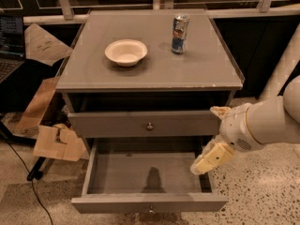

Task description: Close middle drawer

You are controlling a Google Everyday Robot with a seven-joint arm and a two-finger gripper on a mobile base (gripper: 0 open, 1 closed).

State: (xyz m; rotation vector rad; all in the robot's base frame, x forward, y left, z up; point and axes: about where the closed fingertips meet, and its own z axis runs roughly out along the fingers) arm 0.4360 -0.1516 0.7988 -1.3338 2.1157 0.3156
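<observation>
The middle drawer (150,203) is the long, shallow grey box with a low, slim front panel and a small round knob (151,210). It is pulled far out of the grey cabinet and its inside is bare. My gripper (205,138) is at the drawer's right side, above its right wall near the cabinet front. It is open: one cream finger (218,110) points up by the upper drawer's right end, and the other (209,158) hangs over the drawer's right wall. It holds nothing.
Above the open drawer is a drawer with a taller front panel (145,124) and a knob. On the cabinet top (206,71) are a white bowl (125,52) and a drink can (179,33). Cardboard pieces (57,142) and a cable lie on the floor to the left.
</observation>
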